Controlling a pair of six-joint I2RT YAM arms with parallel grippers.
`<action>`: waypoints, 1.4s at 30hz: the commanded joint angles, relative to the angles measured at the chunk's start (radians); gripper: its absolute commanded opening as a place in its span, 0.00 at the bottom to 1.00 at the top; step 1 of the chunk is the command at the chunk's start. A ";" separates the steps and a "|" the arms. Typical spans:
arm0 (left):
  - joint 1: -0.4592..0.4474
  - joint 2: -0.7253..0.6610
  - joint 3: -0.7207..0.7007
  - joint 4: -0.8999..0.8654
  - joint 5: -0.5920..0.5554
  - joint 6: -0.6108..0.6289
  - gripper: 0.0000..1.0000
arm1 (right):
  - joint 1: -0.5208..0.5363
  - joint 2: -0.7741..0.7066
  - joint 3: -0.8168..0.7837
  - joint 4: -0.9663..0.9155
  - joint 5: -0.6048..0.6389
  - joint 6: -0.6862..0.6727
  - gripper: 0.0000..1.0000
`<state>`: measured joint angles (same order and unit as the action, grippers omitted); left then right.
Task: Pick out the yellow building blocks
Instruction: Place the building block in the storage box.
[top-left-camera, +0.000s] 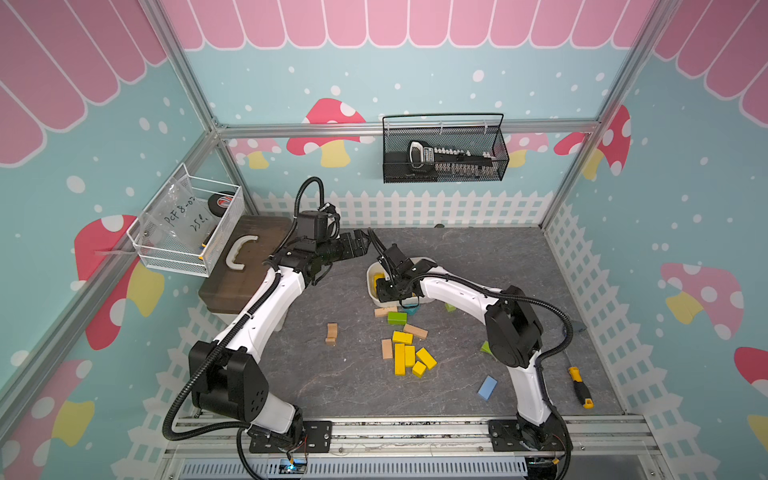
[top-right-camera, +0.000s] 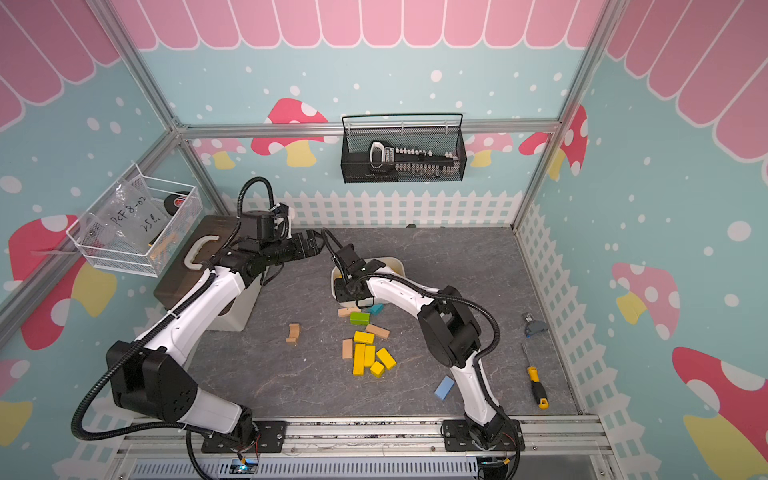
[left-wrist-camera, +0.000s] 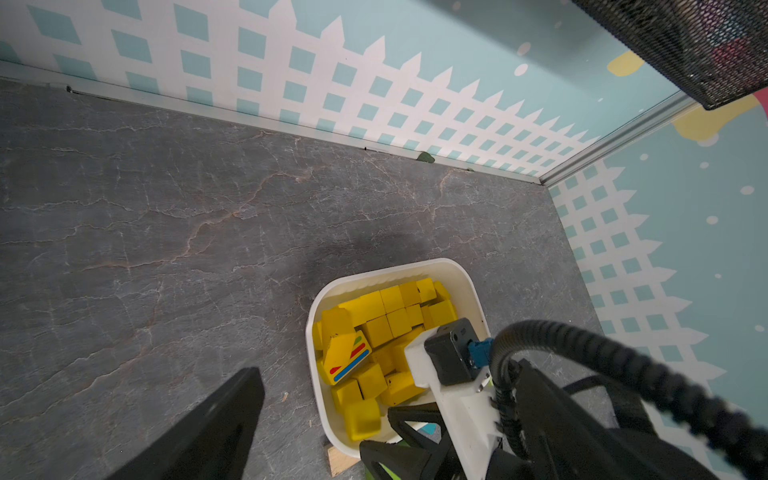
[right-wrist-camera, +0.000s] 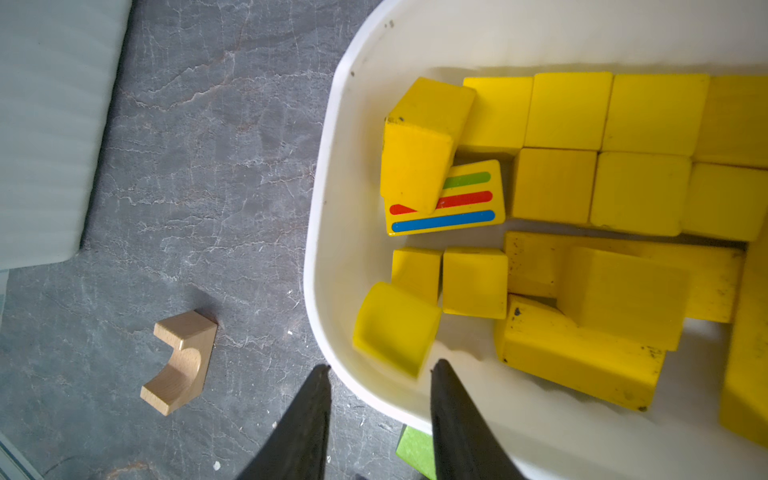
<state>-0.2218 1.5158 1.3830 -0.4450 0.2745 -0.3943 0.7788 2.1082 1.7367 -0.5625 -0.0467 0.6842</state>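
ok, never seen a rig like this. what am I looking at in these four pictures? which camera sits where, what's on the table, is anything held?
Two white-and-black robot arms stand on a rail at the front of a grey table. Both top views come from one camera head overhead, so they look nearly alike. The other two pictures come from a camera on each arm's wrist, looking along its fingers.

The job is sorting by colour. A white bin holds yellow blocks, among them a striped block. Five loose yellow blocks lie on the table among tan blocks, green blocks and blue blocks. A screwdriver lies at the robot's right.

The right gripper hangs over the bin, jaws apart, nothing between them. The left gripper hovers near the bin, wide open and empty.
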 joint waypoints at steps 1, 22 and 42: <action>0.009 0.009 0.030 -0.011 0.014 -0.008 1.00 | 0.002 0.022 0.014 -0.025 -0.006 -0.001 0.44; -0.020 0.019 0.018 -0.003 0.021 0.016 1.00 | 0.000 -0.621 -0.682 0.145 0.167 0.038 0.43; -0.478 0.167 0.073 -0.205 -0.296 0.103 1.00 | -0.001 -1.558 -1.401 0.282 0.458 0.275 0.90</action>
<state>-0.6922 1.6932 1.4452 -0.5995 0.0078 -0.2638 0.7784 0.6235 0.3687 -0.2802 0.3496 0.9134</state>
